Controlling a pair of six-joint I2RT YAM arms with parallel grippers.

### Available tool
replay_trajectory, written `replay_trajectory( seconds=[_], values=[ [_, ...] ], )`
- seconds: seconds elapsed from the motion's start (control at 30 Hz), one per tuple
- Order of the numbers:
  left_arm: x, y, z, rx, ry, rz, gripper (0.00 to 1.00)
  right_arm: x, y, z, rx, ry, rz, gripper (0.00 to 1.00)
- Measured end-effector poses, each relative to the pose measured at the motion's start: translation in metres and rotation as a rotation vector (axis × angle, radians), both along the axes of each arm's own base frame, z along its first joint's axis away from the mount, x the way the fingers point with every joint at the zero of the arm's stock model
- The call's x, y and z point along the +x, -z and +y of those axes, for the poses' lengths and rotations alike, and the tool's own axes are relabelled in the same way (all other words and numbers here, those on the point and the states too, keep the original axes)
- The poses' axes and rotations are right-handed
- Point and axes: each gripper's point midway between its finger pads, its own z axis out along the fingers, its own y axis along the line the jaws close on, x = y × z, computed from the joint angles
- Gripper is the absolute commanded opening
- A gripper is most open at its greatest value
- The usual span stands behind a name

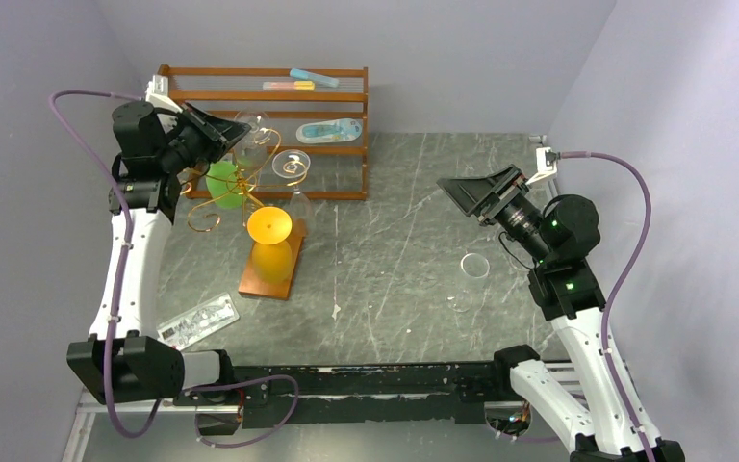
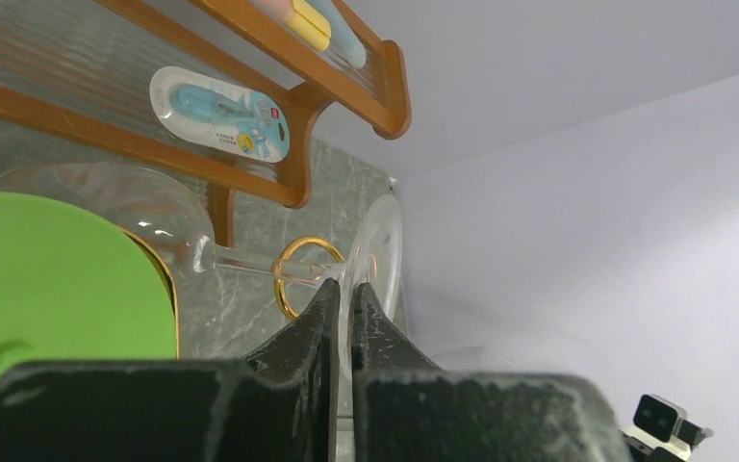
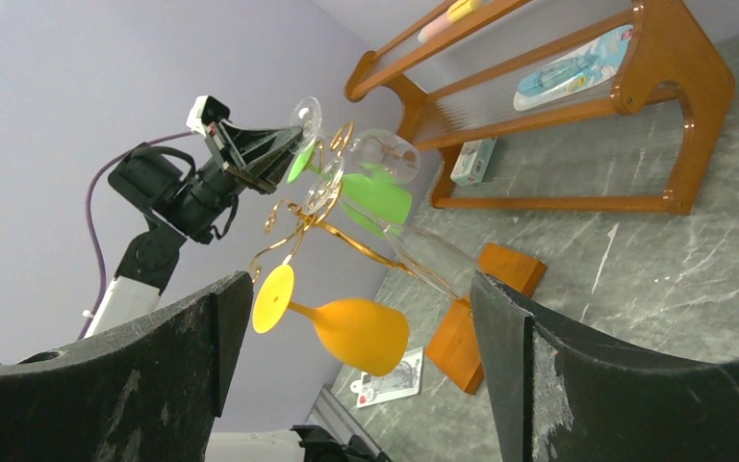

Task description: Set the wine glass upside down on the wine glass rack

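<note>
- left gripper [image 2: 344,300] is pinching nearly shut on the foot rim of the glass [image 2: 241,260].
- glass is lying sideways ahead of the tips, with the stem running to the gripper's left and the bowl farthest off, behind a green glass [image 2: 58,279].
- rack [image 1: 265,287] is reaching a gold loop up beside the stem. i cannot tell whether it is ringing it.
- right gripper [image 1: 471,195] is gaping empty, well apart, so the left is nearer.

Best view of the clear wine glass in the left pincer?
Left wrist: the clear glass spans about half the frame's width, its foot pinched in the left pincer, stem crossing a gold rack ring, bowl at left. Top external shows only a faint outline beside the pincer. Right wrist shows it small and far off.
</note>
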Motion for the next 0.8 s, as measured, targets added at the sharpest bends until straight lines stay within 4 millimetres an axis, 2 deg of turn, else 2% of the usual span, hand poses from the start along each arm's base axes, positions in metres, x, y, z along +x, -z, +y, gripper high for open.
replay_trajectory(
  seconds=[0.3, 0.5, 0.8],
  values=[
    [-0.007, -0.002, 0.0, -0.025, 0.023, 0.004, 0.05, 0.0, 0.001, 0.0, 0.002, 0.0, 0.007, 0.86],
    [-0.013, -0.003, 0.0, -0.015, 0.027, 0.003, 0.05, 0.002, 0.008, 0.001, 0.002, -0.001, 0.027, 0.86],
    [-0.024, 0.003, -0.005, -0.019, 0.057, 0.016, 0.05, 0.002, 0.008, 0.0, 0.002, 0.0, 0.027, 0.85]
  ],
)
